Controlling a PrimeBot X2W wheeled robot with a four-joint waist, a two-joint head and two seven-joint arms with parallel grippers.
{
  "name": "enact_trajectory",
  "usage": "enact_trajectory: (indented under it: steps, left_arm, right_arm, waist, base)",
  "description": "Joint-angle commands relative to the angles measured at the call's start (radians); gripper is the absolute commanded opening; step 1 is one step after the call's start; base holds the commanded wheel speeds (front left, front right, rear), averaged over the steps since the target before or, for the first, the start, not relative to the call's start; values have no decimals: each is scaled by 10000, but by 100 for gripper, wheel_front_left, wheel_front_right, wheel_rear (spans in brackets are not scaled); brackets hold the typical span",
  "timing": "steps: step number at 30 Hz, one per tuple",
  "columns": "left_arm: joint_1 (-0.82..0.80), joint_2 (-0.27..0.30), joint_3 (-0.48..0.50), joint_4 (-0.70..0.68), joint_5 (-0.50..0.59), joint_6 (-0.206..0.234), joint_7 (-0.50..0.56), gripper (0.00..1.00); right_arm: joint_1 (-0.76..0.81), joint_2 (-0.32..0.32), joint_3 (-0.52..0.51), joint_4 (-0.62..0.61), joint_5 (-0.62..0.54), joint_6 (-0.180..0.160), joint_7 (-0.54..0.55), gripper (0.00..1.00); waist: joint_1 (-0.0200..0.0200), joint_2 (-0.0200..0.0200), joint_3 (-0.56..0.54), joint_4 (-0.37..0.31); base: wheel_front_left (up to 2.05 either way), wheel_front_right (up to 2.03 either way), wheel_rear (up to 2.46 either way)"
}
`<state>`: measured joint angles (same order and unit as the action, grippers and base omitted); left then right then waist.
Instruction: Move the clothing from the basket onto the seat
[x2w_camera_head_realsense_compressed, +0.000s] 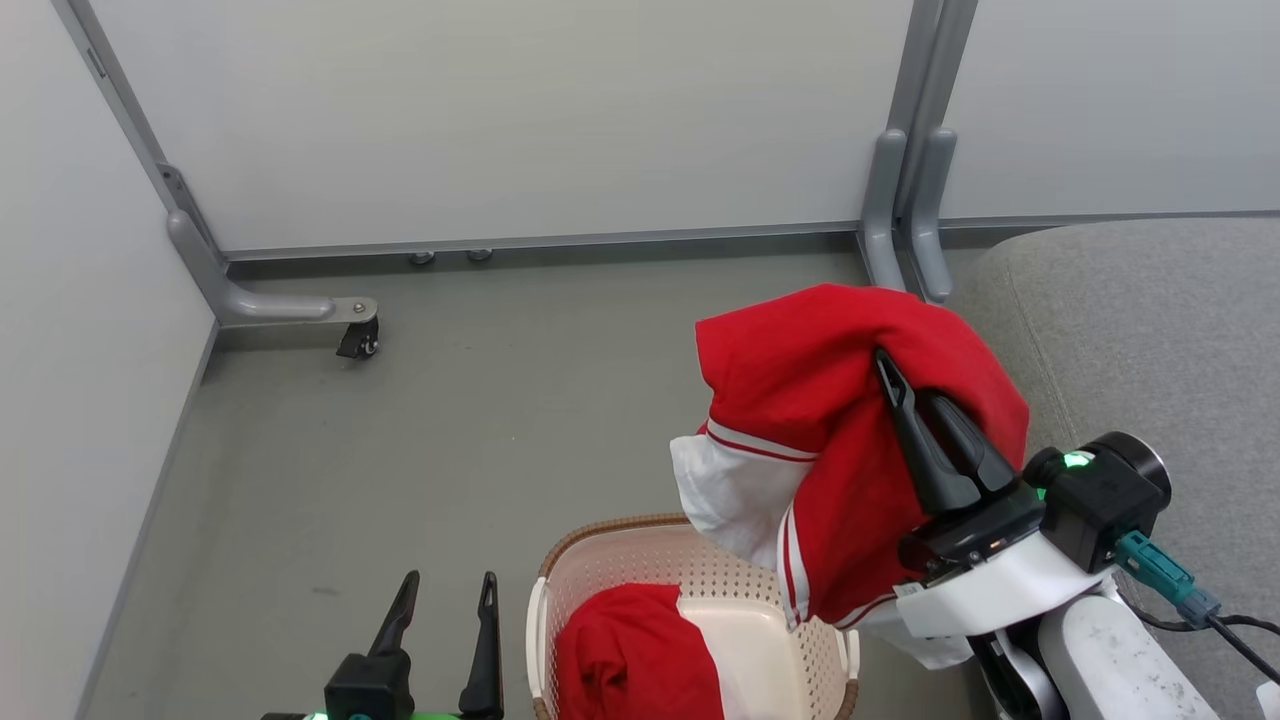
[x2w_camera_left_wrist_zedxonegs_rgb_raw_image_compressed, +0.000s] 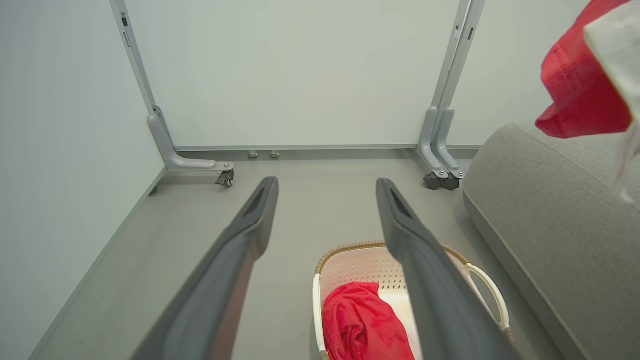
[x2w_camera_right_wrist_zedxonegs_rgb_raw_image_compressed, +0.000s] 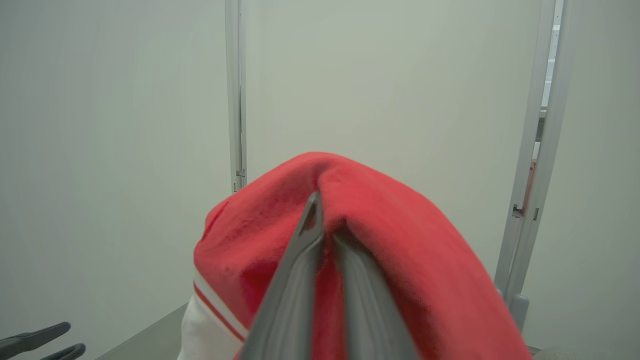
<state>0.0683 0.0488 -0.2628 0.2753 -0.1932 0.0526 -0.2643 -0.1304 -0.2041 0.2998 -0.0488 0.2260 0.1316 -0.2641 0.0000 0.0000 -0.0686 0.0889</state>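
Clothing shows as two red pieces. One garment (x2w_camera_head_realsense_compressed: 800, 400) hangs in the air over the right side of the basket (x2w_camera_head_realsense_compressed: 600, 540). It is draped across the right gripper (x2w_camera_head_realsense_compressed: 892, 372), whose fingers are pressed together on a fold of red cloth (one fingertip pokes out of the fabric, the other is buried under it). A white panel and red-and-white striped trim dangle from its lower left, and in the head view they overlap the basket's far rim. In the left wrist view this garment floats high above the seat (x2w_camera_head_realsense_compressed: 1150, 330), apart from the cushion. The other garment (x2w_camera_head_realsense_compressed: 630, 650) lies bunched inside the basket against its left wall, with bare cream bottom showing to its right.

The basket stands on the grey floor (x2w_camera_head_realsense_compressed: 450, 420), just beside the seat, which takes up the right side of the head view, its rounded corner towards the back. The right arm's white forearm rises from the lower right, between basket and seat.

Left of the basket, low down, the left gripper (x2w_camera_head_realsense_compressed: 450, 580) points towards the pale panels (x2w_camera_head_realsense_compressed: 500, 120), fingers spread wide with nothing between them (floor and basket show through the gap in its wrist view). The panels stand on grey legs, one ending in a black caster (x2w_camera_head_realsense_compressed: 360, 342).
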Motion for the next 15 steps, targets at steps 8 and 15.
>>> enact_trajectory:
  steps: [8,15]
  left_arm:
    - [269,30,61,-183,82,-151,-1,100]
    - [191,30,70,-292,94,-187,-1,100]
  right_arm:
    - [124,4,-45,32,17,-18,-3,0]
    - [96,-45,-112,19,30,-18,-3,0]
  waist:
    - [0,0,12,16]
    - [0,0,45,-223]
  base:
    - [0,0,0]
    - [0,0,0]
